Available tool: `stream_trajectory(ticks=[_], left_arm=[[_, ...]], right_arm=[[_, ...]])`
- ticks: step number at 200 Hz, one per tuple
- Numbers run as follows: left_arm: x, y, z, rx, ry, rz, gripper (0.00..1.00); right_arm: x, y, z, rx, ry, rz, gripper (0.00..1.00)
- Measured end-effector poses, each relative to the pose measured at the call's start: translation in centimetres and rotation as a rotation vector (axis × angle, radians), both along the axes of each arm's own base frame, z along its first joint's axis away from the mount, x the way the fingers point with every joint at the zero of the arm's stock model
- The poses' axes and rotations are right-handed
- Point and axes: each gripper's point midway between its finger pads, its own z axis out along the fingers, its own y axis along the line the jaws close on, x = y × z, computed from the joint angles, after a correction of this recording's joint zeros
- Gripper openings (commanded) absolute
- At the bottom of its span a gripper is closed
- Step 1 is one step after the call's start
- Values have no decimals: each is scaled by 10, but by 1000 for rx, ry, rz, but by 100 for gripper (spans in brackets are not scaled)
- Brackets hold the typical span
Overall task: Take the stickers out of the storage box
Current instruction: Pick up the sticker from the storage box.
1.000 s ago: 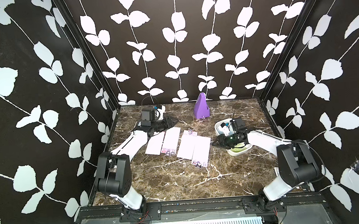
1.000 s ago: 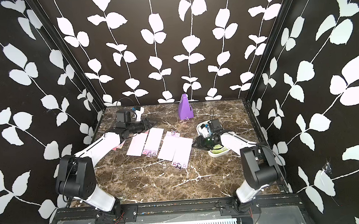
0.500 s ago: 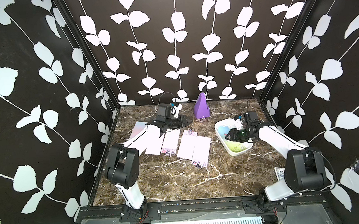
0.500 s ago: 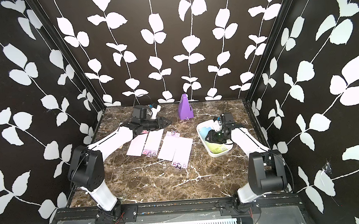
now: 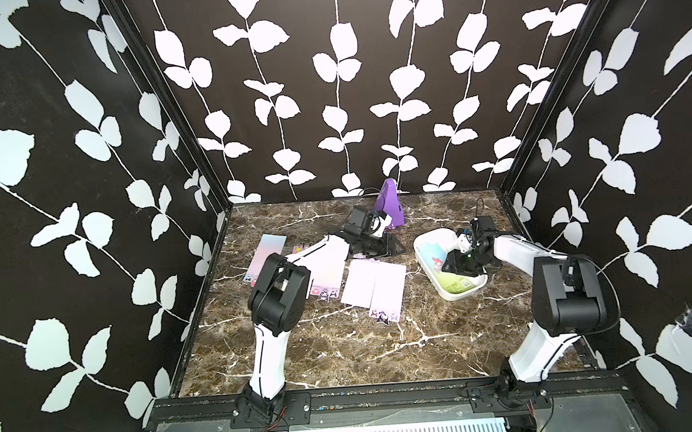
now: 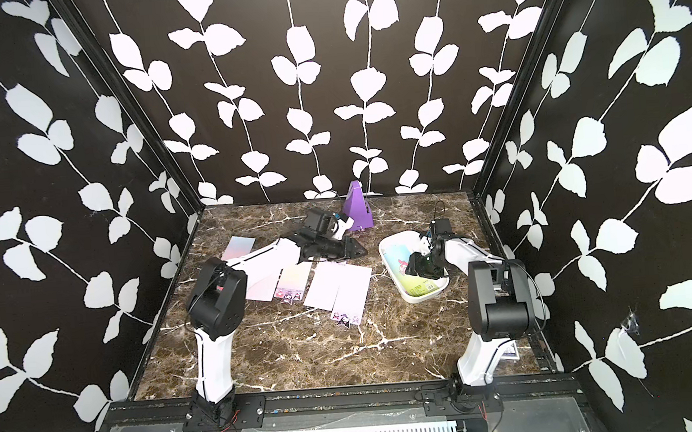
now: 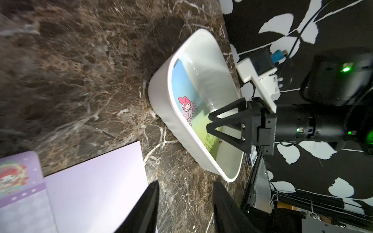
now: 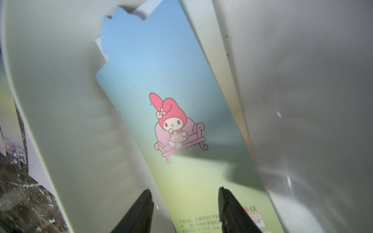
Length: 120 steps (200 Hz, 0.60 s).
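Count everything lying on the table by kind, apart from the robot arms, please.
stickers on the table: 5
stickers in the storage box: 2 in view, one mostly beneath the other
storage box: 1
purple pyramid: 1
blue-patterned pack: 1
total: 10

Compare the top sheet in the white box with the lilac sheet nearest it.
Colour: the boxed sheet fades blue to green; the lilac sheet is plain. Art: boxed sheet, one character mid-sheet; lilac sheet, small ones at its end. Both are long, narrow, flat.
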Motion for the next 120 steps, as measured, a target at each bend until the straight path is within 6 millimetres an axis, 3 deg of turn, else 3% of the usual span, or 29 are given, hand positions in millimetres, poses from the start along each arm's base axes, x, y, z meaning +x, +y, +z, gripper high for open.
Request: stream_trajectory(ticks=[69,120], left_arm=[[1,-54,-17,-12,15,-64,46],[-2,-62,-38,2,53,-79,46]], right_arm=[[9,-20,1,-131,-32,2,74],[8,-26,-6,-166,-17,6,78]])
